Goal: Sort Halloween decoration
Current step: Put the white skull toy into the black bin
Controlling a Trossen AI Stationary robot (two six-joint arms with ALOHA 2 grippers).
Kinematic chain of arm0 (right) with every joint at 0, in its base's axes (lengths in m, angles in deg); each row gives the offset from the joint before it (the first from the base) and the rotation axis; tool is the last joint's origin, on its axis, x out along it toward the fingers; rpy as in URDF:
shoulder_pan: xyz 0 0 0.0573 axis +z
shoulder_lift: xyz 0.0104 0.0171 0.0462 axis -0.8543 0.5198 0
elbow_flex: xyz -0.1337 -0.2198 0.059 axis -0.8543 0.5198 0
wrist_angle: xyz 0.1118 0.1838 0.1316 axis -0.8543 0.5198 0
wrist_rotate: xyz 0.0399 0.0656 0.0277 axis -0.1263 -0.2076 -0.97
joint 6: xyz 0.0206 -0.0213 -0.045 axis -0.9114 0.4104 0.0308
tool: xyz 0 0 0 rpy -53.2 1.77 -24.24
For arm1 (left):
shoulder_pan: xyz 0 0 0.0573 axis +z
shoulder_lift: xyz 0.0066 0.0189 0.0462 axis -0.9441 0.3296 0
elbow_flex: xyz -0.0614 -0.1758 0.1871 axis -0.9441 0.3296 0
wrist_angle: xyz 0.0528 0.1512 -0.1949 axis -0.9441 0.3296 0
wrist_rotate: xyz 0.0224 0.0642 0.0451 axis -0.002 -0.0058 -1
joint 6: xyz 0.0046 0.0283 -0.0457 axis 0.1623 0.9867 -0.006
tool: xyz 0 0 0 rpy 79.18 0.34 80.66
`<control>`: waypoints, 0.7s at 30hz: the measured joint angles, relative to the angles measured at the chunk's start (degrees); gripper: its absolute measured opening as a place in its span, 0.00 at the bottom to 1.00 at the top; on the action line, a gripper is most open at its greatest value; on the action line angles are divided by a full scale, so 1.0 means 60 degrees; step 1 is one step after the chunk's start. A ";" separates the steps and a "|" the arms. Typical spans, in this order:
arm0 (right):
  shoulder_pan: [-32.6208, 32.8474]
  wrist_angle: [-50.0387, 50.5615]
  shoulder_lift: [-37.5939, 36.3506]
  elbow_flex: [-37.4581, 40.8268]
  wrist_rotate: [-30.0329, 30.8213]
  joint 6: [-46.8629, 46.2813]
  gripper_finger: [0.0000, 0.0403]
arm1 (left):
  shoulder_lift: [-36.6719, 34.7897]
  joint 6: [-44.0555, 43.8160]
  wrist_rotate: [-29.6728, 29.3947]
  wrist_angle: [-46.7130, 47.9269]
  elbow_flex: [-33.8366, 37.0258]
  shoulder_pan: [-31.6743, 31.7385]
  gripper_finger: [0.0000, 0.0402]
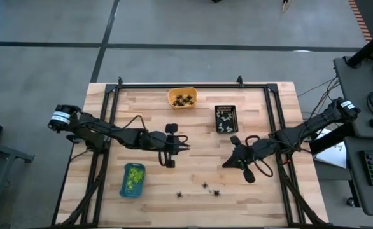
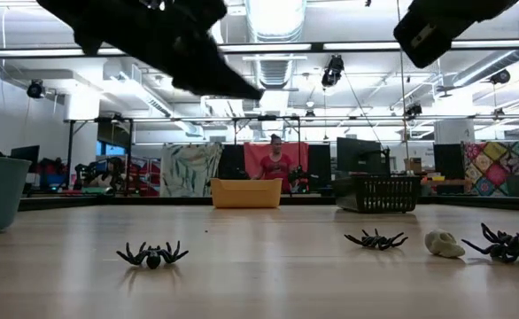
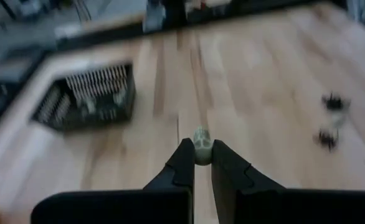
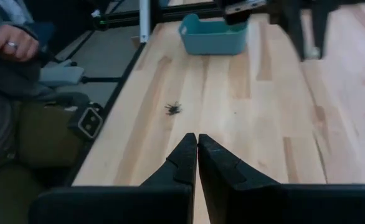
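Note:
My left gripper (image 1: 185,145) hangs above the table's middle and is shut on a small whitish trinket (image 3: 200,144). My right gripper (image 1: 227,163) is shut and holds nothing; it hovers right of the middle, pointing toward the blue tray (image 4: 212,35). Three black spider trinkets (image 1: 205,186) lie near the table's near edge. In the low view a spider (image 2: 153,255) sits on the left, two more (image 2: 376,239) on the right, and a whitish trinket (image 2: 444,244) rests on the wood between those two. Lime-green pieces fill the blue tray (image 1: 132,180). My left gripper pinches the whitish trinket (image 3: 200,149) between its two fingertips (image 3: 185,158), only at their free ends. The trinket is lifted clear of the table.
The orange tray (image 1: 182,97) and the black tray (image 1: 225,118) stand toward the far edge, with the black tray (image 3: 86,96) ahead of my left gripper. A lone spider (image 4: 174,109) lies ahead of my right gripper. A person's hand (image 4: 11,40) shows beyond the table's edge.

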State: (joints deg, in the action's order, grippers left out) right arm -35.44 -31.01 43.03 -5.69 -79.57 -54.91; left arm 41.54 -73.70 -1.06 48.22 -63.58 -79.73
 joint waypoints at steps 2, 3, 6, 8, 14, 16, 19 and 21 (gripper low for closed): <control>0.0137 -0.0137 0.0000 0.0000 -0.0005 0.0197 0.02 | 0.0114 0.0298 0.0000 -0.0727 0.0000 0.0011 0.00; 0.0202 -0.0246 0.0000 0.0000 -0.0005 0.0323 0.02 | 0.0204 0.0434 0.0000 -0.1133 0.0000 0.0027 0.00; 0.0396 -0.0572 -0.0019 0.0000 -0.0007 0.0707 0.02 | 0.0446 0.0680 0.0004 -0.1940 -0.0052 0.0136 0.00; 0.0500 -0.0534 -0.0104 0.0000 -0.0008 0.0903 0.02 | 0.0677 0.0732 0.0005 -0.1969 -0.0327 0.0291 0.00; 0.0524 -0.0644 -0.0392 0.0000 -0.0004 0.1347 0.02 | 0.1911 0.1259 0.0525 -0.1839 -0.1738 0.0925 0.00; 0.0527 -0.0684 -0.0484 0.0000 -0.0016 0.1521 0.02 | 0.2434 0.1474 0.0542 -0.1765 -0.2313 0.1214 0.00; 0.0528 -0.0680 -0.0593 0.0000 -0.0018 0.1617 0.02 | 0.3273 0.1518 0.0847 -0.1503 -0.3262 0.1730 0.00; 0.0528 -0.0680 -0.0618 0.0000 -0.0018 0.1696 0.02 | 0.3837 0.1501 0.1092 -0.1090 -0.3928 0.2045 0.00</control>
State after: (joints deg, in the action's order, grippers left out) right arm -32.27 -35.09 39.32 -5.69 -79.68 -44.74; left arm 64.57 -64.70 5.50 41.68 -87.15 -67.46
